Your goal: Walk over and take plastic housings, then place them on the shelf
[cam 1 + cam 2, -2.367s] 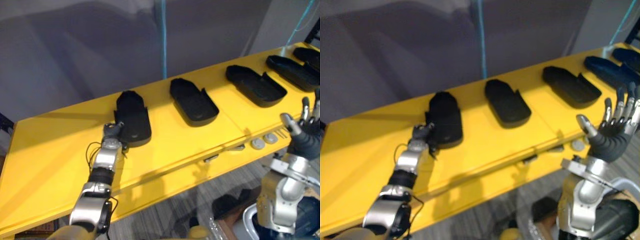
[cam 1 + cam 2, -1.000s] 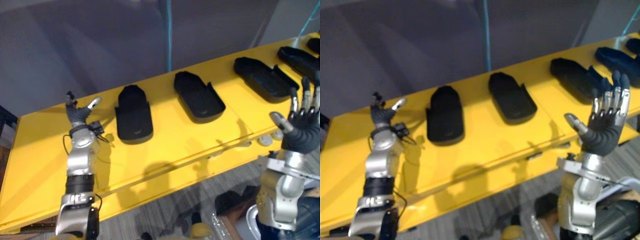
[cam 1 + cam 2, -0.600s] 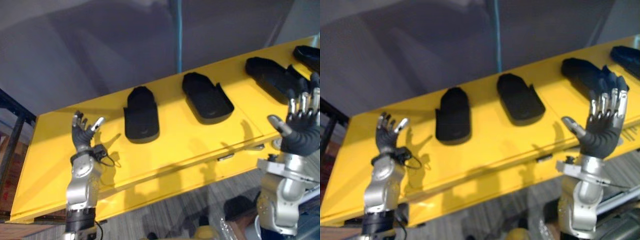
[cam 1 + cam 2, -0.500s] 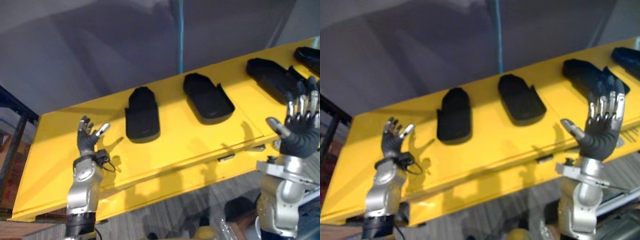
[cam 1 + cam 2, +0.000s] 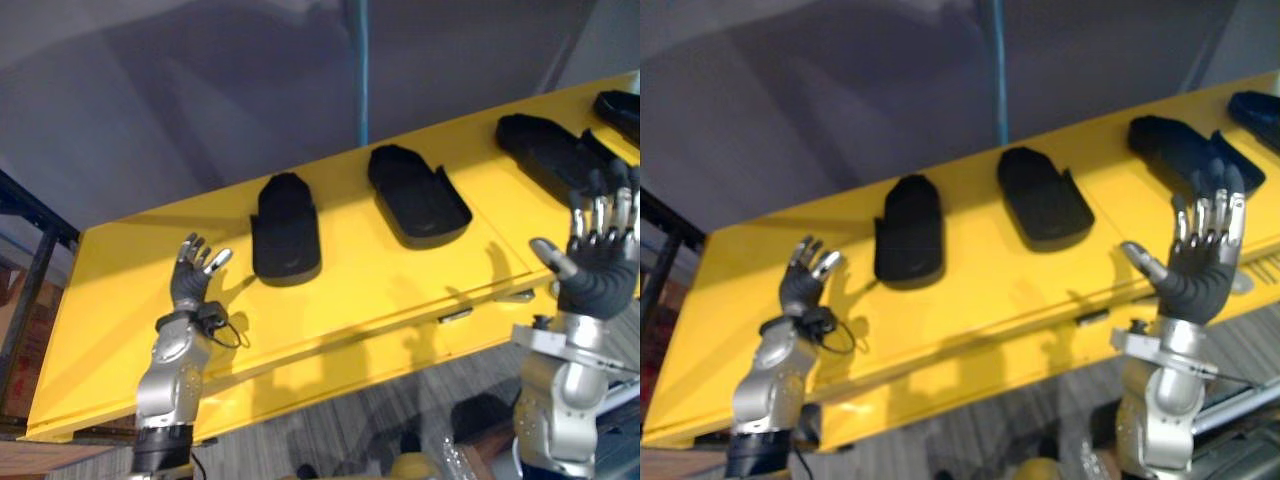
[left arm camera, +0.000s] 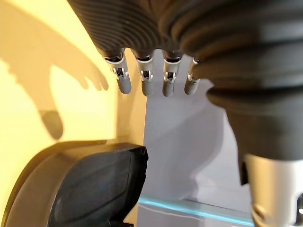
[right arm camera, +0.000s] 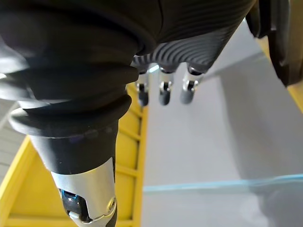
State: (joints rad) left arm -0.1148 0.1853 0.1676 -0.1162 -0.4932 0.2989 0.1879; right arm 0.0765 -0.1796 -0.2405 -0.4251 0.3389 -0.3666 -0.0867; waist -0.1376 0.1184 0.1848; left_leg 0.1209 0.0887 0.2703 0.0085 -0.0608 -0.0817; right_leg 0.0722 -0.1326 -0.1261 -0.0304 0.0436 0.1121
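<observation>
- shelf (image 5: 350, 290): yellow, long, running up toward the right.
- housings: four, black, in a spaced row on the shelf: left housing (image 5: 286, 228), second housing (image 5: 418, 193), third housing (image 5: 545, 150), fourth housing (image 5: 620, 103).
- left hand (image 5: 193, 283): raised over the shelf, near the left housing but apart from it; fingers straight and spread, holding nothing.
- right hand (image 5: 597, 270): raised before the shelf's front edge at the right; fingers straight and spread, thumb out, holding nothing.
- step, as judged: the left housing lies set down, so the hand has to clear the shelf.
- method: draw the left hand up and back with the fingers kept straight, away from the left housing's near end, so the row is not knocked; leave the right hand off the third housing; the bare stretch left of the row looks the fit place for another piece.
- hidden or unclear: fourth housing cut off by the picture's right edge; third housing's near end is behind the right hand's fingers; which way up the left housing lies is hard to make out; the shelf's right end is cut off.
</observation>
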